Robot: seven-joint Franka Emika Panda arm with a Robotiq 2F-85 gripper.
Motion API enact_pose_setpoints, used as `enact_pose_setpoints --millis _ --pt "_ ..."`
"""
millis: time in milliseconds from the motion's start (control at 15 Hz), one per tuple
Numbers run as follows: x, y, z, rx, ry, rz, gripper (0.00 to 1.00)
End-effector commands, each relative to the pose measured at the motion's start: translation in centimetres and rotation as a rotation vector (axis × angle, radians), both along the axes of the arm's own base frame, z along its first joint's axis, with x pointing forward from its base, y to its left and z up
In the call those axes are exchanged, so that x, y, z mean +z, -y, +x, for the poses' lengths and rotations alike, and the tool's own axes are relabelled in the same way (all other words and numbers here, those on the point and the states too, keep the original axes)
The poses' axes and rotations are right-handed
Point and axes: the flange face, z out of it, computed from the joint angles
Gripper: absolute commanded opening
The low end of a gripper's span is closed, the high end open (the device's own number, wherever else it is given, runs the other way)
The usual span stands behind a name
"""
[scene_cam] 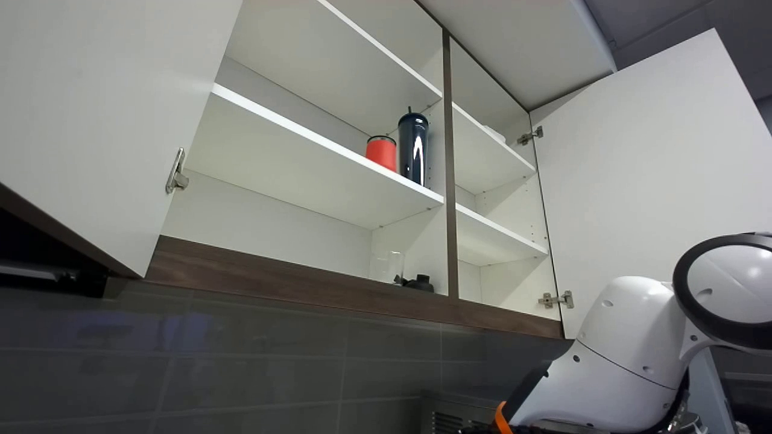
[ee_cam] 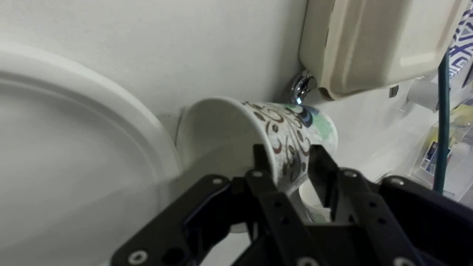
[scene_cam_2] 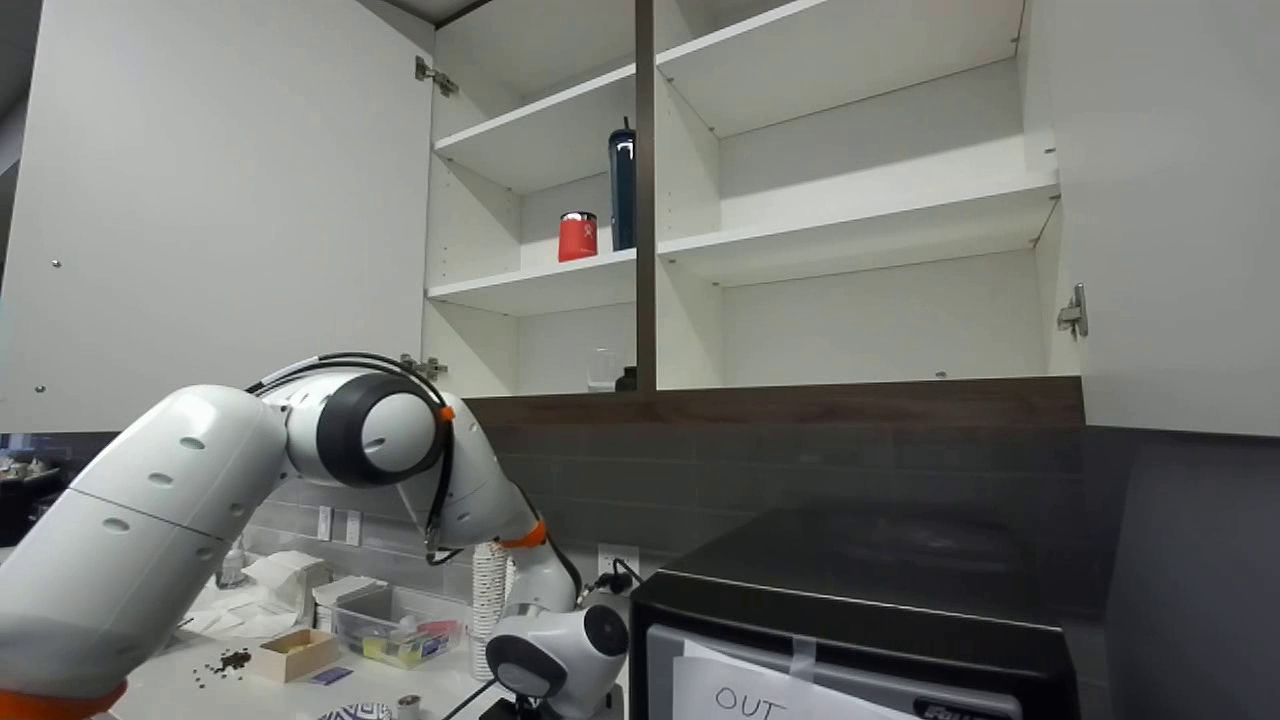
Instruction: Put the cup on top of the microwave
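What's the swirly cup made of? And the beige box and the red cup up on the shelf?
Swirly cup: probably paper, smooth, with a thin wall and printed side.
Beige box: looks like pressed paper pulp, mostly dull, with soft moulded ridges; maybe plastic.
Red cup: perhaps painted metal, since its red coat looks even, but it could be plastic.

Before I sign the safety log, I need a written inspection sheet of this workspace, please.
Surface: white counter, with dark bits scattered on it.
Job's things: patterned cup, mouth partly facing the wrist camera; black microwave, paper sign on its front marked "OUT".
Clutter: white round dish, beige takeout box, stacked cups, clear bin.
Gripper: open; the cup's rim appears to run between its jaws, contact unclear.
Cables: black cables along the arm.
Surroundings: cabinet doors open; red cup and dark bottle on a shelf.
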Motion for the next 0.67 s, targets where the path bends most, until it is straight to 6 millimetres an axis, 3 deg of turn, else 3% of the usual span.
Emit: enact_pose_setpoints --millis 0,600 --pt "-0.2 0.4 0.3 -0.006 0.009 0.048 0.02" --pt "1.3 0.8 0.4 0.002 0.023 0.135 0.02"
